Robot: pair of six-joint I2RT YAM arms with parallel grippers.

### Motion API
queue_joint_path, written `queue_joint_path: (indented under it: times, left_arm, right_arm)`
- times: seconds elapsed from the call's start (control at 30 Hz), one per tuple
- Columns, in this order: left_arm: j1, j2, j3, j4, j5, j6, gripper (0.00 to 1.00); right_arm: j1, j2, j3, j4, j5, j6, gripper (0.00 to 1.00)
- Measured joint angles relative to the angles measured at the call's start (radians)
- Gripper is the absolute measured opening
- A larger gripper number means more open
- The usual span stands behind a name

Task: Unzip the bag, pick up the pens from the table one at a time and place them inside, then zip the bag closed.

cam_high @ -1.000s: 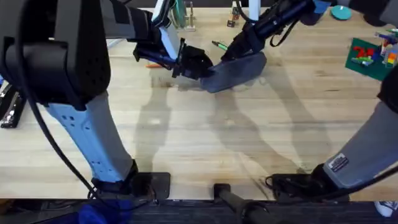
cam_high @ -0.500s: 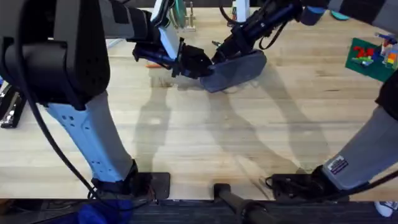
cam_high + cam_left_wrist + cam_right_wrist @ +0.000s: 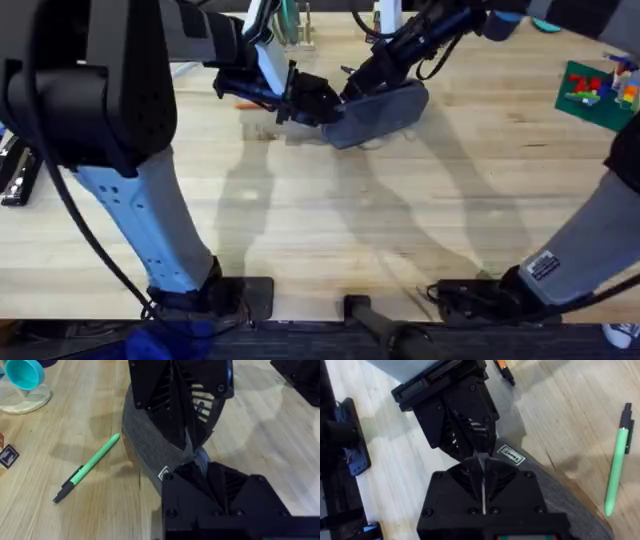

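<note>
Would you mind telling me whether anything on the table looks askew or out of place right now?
Nothing looks damaged or spilled. Both grippers, left and right, meet at one end of the bag. The green pen lies loose on the table beside the bag, not yet inside.

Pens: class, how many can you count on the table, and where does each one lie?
2. The green pen lies on the table beside the bag. The orange pen lies by the bag's left end, partly hidden.

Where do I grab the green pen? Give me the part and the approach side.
Take the green pen at mid-barrel, coming straight down and closing across its width. It lies flat on the table, apart from the bag, with bare wood along both long sides.
</note>
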Motion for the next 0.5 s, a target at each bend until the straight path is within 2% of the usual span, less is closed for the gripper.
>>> queue_joint_path:
  times: [0.1, 0.13, 0.23, 0.3, 0.33, 0.43, 0.5]
  left_arm:
    - [0.0, 0.0, 0.0, 0.0, 0.0, 0.0, 0.072]
    - [0.0, 0.0, 0.0, 0.0, 0.0, 0.0, 0.134]
    - [-0.007, 0.0, 0.0, 0.0, 0.001, 0.0, 0.578]
    - [-0.012, 0.0, 0.0, 0.0, 0.001, 0.0, 0.877]
    - [-0.014, 0.0, 0.0, -0.001, 0.002, -0.003, 0.961]
    - [-0.016, 0.0, 0.0, 0.0, 0.001, -0.004, 0.994]
    - [-0.015, 0.0, 0.0, 0.0, 0.0, -0.004, 0.993]
  right_arm:
    - [0.0, 0.0, 0.0, 0.0, 0.0, 0.0, 0.037]
    - [0.0, 0.0, 0.0, 0.001, 0.0, 0.003, 0.061]
    - [0.006, 0.0, 0.0, 0.013, -0.005, 0.002, 0.444]
    - [0.013, 0.0, 0.0, 0.014, -0.008, 0.003, 0.484]
    - [0.016, 0.0, 0.0, 0.013, -0.008, 0.005, 0.522]
    - [0.021, 0.0, 0.0, 0.009, -0.008, 0.006, 0.945]
    - [0.02, 0.0, 0.0, 0.006, -0.008, 0.004, 0.991]
